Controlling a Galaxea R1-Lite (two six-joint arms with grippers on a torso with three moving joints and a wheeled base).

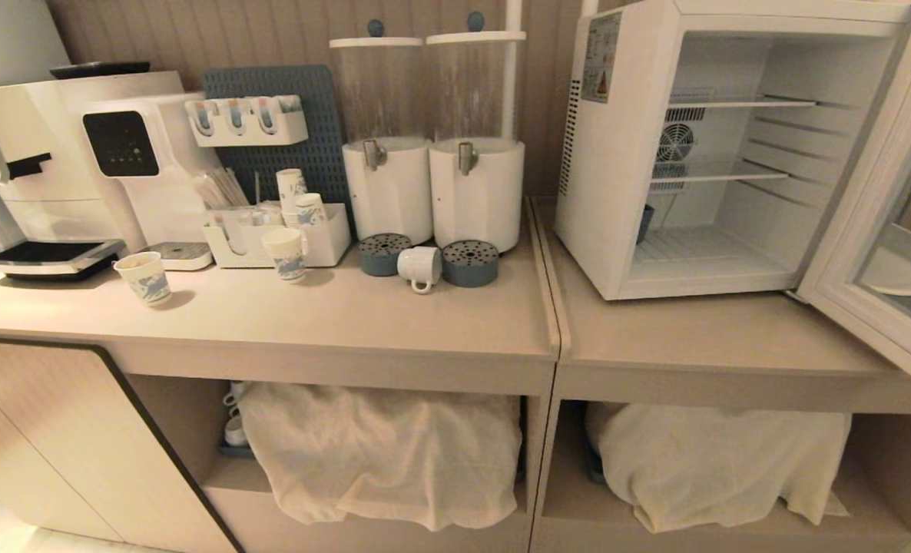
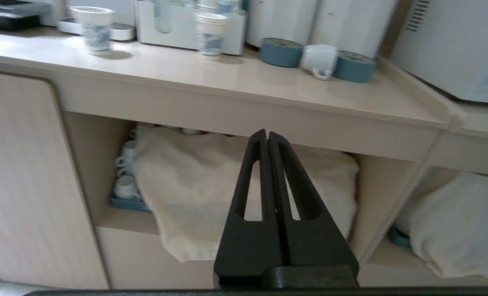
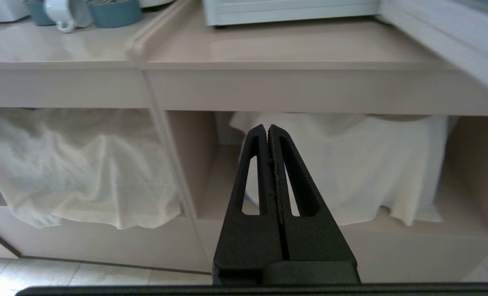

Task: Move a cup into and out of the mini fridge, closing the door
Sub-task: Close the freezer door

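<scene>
Head view: the mini fridge (image 1: 617, 153) stands on the right-hand section of the counter (image 1: 394, 322), its door (image 1: 878, 230) swung fully open toward the right edge of the picture. Two wire shelves and a rear fan show inside; a dark object sits at the left inner wall, too hidden to identify. The cup (image 1: 419, 266) rests on the left-hand counter section, between two blue-grey round drip trays (image 1: 384, 253) and in front of two white drink dispensers (image 1: 432, 184), its handle turned toward the counter's front edge. Two printed paper cups (image 1: 143, 278) stand further left, near a white organiser box and a coffee machine (image 1: 79, 153). Cloth-covered bundles (image 1: 379, 453) fill the open shelves below. Neither arm appears here.

Left wrist view: the left gripper (image 2: 267, 135) is held in front of the lower shelf, below counter level, its two black fingers pressed together with nothing between them. The cup (image 2: 320, 59) is seen above on the counter, well apart from the gripper, beside the drip trays. Small white mugs (image 2: 125, 172) on a blue tray peek out beside the cloth.

Right wrist view: the right gripper (image 3: 267, 129) is likewise below the counter edge, before the right-hand shelf, fingers closed on nothing. The cup (image 3: 65, 14) and the fridge base (image 3: 289, 12) lie at the upper margin.
</scene>
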